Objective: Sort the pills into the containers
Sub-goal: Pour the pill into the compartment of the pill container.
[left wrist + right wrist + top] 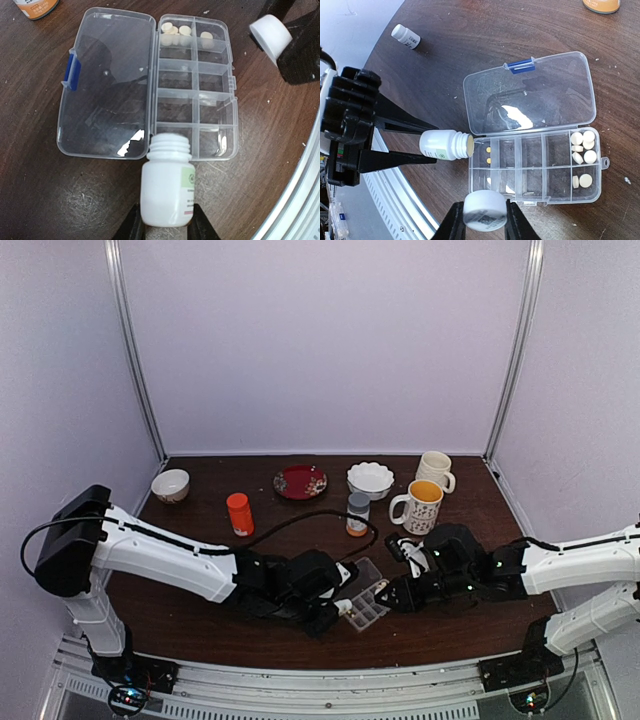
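your left hand [166, 226] pinches a white bottle [166, 192] tipped at the organiser [196, 85] end; your right hand [483, 226] pinches a white cap [485, 209].

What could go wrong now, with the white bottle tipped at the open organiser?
1. The white bottle, held by the left end effector, has its mouth just at the rim of the organiser; pills could fall on the table.
2. The right end effector holds the cap near the organiser and might bump it.
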Tool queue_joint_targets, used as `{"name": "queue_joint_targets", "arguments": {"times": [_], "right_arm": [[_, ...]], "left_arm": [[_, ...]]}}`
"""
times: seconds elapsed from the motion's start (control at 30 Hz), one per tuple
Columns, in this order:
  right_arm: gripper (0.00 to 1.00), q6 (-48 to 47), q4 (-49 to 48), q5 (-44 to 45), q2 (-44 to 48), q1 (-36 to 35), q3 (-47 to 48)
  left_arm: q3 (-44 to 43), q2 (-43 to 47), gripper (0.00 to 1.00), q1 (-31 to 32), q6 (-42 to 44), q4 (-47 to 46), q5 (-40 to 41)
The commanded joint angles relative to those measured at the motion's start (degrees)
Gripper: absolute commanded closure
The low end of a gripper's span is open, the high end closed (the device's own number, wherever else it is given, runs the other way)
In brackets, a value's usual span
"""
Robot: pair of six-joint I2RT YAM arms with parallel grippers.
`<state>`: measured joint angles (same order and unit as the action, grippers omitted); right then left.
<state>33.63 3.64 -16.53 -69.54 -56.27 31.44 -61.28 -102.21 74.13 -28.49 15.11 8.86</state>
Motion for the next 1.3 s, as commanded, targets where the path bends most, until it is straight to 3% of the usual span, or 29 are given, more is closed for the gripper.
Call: {"name": "queue_joint_targets", "arguments": {"times": [0.0,0.7,0.8,0.93,1.03,1.17,1.27], "right_arm": [[1.00,-0.23,0.32,1.44,1.48,-0.33,-0.08],[1.00,-0.95,1.07,1.51,1.01,-0.33,0.64],[1.00,-1.06,1.60,1.60,0.90,-0.28,0.92],[1.00,-1.20,1.61,1.65,1.03,-0.25,0.93],[1.00,-1.41,2.04,1.77,0.94,-0.24,1.23],[1.00,-1.34,1.83,1.80,1.09,-0.24,1.01],[1.00,-1.26,1.89,1.90,1.06,-0.24,1.01]], "left_arm": [[-1.12,0.86,1.00,-0.39,0.02,0.31,-0.09],[-1.45,-1.15,1.00,-0.31,-1.11,-2.14,-1.88],[-1.68,-0.96,1.00,-0.58,-1.08,0.90,2.46],[-1.43,-1.02,1.00,-0.70,-0.76,-2.33,-2.53],[-1.60,-1.37,1.00,-0.70,-0.76,-0.16,0.88],[-1.93,-1.50,1.00,-0.59,-0.37,-2.41,-3.05],[-2.01,-1.65,1.00,-0.65,-1.18,-0.81,0.69]]}}
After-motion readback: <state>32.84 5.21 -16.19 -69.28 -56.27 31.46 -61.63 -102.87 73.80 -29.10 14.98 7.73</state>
